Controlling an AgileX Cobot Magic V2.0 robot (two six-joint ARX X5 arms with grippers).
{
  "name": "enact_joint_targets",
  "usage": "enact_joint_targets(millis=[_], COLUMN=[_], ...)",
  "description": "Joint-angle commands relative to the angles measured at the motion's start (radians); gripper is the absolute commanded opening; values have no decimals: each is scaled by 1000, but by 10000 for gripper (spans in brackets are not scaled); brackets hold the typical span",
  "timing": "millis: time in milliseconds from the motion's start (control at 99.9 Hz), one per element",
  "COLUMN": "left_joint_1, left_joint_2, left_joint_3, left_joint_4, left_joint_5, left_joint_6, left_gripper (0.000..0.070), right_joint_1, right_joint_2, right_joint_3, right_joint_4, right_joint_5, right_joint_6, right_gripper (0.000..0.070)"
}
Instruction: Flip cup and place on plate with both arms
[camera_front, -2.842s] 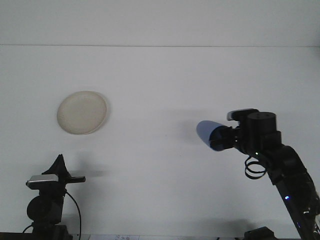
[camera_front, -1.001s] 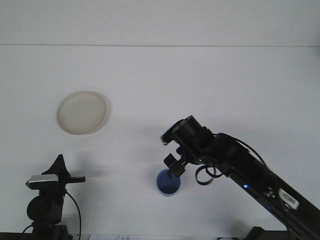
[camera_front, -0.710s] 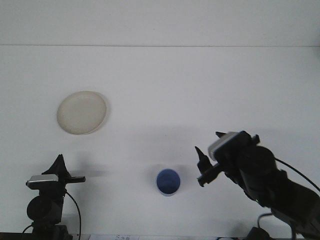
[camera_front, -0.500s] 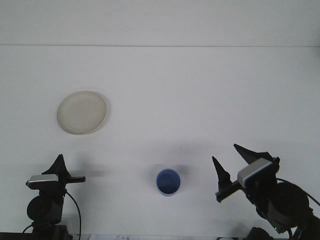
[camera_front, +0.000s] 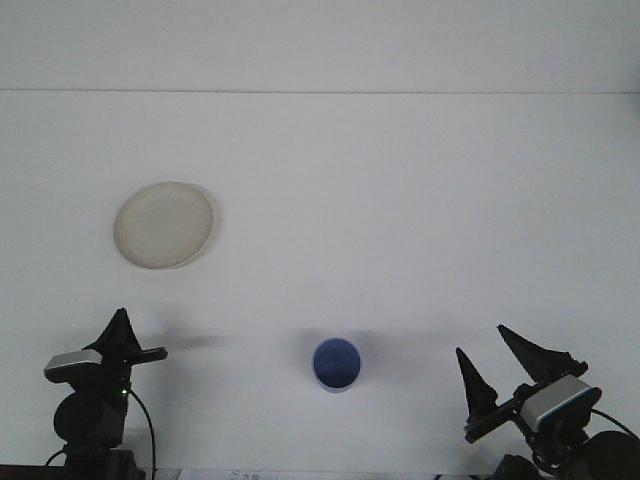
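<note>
A blue cup stands upright, mouth up, on the white table near the front middle, with nothing touching it. A cream plate lies flat at the left, well behind the cup. My right gripper is held high at the front right, open, with its two black fingers spread and nothing between them, well right of the cup. My left gripper rests at the front left edge, below the plate, pointing to the back.
The table's far edge meets a pale wall at the back. Black cables hang under the left arm at the bottom edge.
My right gripper brought the cup from mid-air down to the table, let go of it upright, then drew back to the front right corner. The left arm barely shifted.
</note>
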Motion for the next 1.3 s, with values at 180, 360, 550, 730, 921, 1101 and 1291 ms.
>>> enact_joint_targets(millis=[180, 360, 550, 730, 921, 1101, 1291], left_joint_1=[2, 2, -3, -64, -254, -496, -690], left_joint_2=[48, 266, 546, 760, 954, 1137, 1316], left_joint_3=[157, 473, 789, 986, 1109, 1175, 1221], left_joint_4=[-11, -179, -390, -518, -621, -701, -751], left_joint_5=[82, 122, 269, 512, 616, 613, 514], left_joint_6=[-165, -76, 40, 95, 98, 129, 143], left_gripper=[12, 23, 635, 620, 619, 619, 620], right_joint_1=[10, 10, 10, 10, 10, 10, 10], right_joint_2=[1, 1, 1, 1, 1, 1, 1], right_joint_3=[2, 2, 2, 2, 2, 2, 2], right_joint_4=[2, 3, 3, 2, -13, -17, -17], right_joint_5=[2, 2, 2, 2, 3, 2, 2], right_joint_6=[0, 0, 0, -2, -6, -20, -20], right_gripper=[483, 483, 483, 482, 482, 482, 482])
